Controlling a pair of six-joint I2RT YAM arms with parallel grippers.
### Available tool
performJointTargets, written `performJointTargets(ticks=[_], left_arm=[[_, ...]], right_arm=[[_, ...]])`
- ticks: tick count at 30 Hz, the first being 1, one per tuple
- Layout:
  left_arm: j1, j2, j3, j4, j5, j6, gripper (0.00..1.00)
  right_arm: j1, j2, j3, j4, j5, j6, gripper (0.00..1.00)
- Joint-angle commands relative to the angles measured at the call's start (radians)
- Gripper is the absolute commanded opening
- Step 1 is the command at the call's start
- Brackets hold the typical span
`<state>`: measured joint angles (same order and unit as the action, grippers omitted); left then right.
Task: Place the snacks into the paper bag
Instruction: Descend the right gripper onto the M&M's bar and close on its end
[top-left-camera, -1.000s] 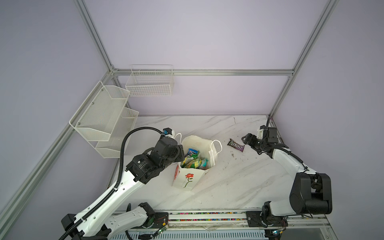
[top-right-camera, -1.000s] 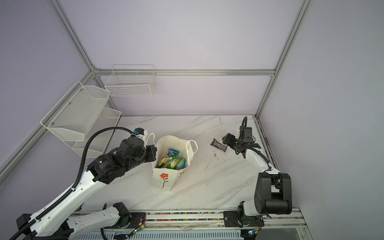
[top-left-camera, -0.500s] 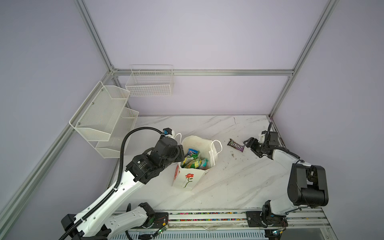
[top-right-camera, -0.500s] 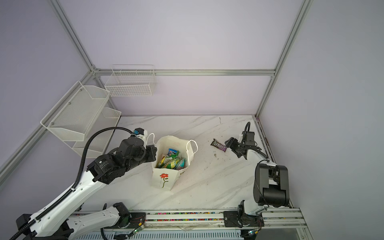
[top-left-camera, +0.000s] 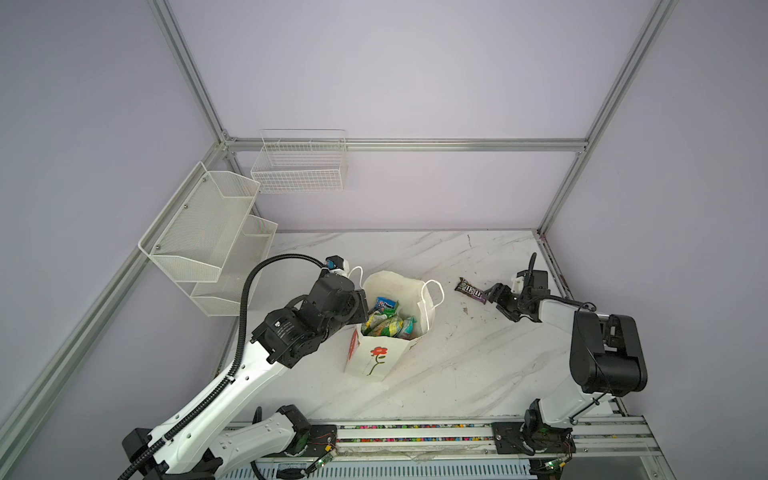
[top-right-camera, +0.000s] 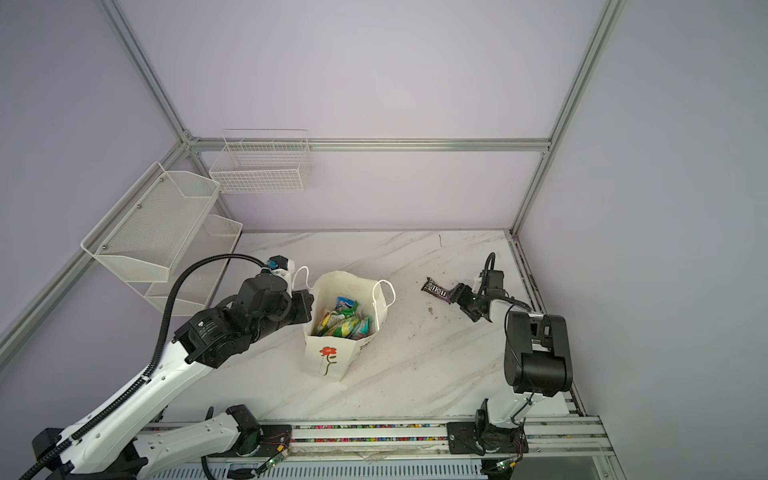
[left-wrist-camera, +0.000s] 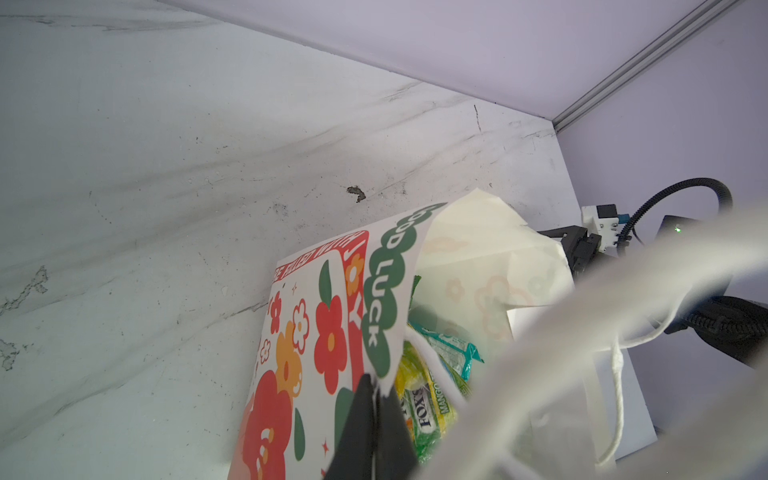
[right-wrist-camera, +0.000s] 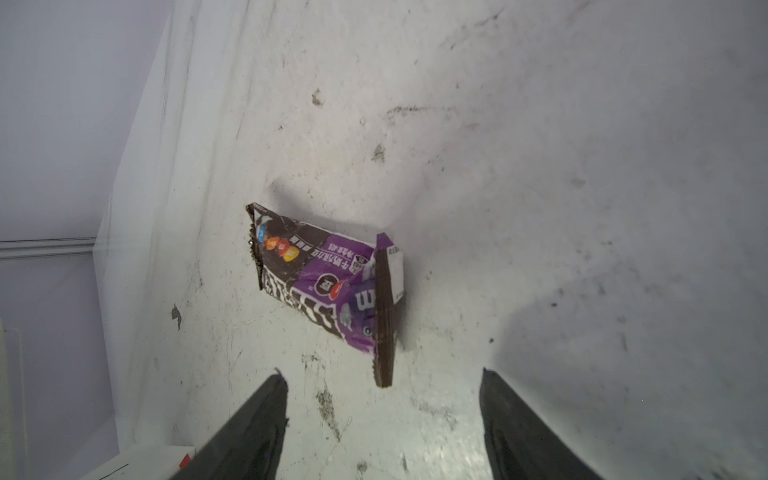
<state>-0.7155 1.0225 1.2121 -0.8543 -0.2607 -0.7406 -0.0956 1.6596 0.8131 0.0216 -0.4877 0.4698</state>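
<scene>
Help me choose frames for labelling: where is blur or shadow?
Left wrist view: the white cord handle is a defocused smear, the white paper bag with red flower prints is mostly sharp. Right wrist view: the dark brown-purple M&M's packet is sharp, casting a soft shadow on the marble table. Both top views: even light.

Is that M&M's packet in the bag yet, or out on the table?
Out: the M&M's packet lies on the table, apart from the paper bag, ahead of the open right claw.
</scene>
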Motion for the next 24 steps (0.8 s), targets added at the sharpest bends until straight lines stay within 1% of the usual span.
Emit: performJointTargets(ticks=[1,8,11,24], left_arm=[[0.003,-0.019,-0.02,0.077,0.007,0.001,0.0],[0.004,-0.019,-0.019,0.075,0.007,0.001,0.0],[0.004,-0.019,-0.019,0.074,0.008,0.001,0.0],[0.004,-0.017,-0.011,0.068,0.004,0.001,0.0]], right_arm=[[-0.004,0.021,-0.013,0.043,-0.014,0.011,0.74],[-0.004,0.072,-0.02,0.086,-0.028,0.023,0.72],[-0.005,0.098,-0.017,0.1,-0.038,0.02,0.69],[-0.004,0.178,-0.021,0.136,-0.022,0.021,0.65]])
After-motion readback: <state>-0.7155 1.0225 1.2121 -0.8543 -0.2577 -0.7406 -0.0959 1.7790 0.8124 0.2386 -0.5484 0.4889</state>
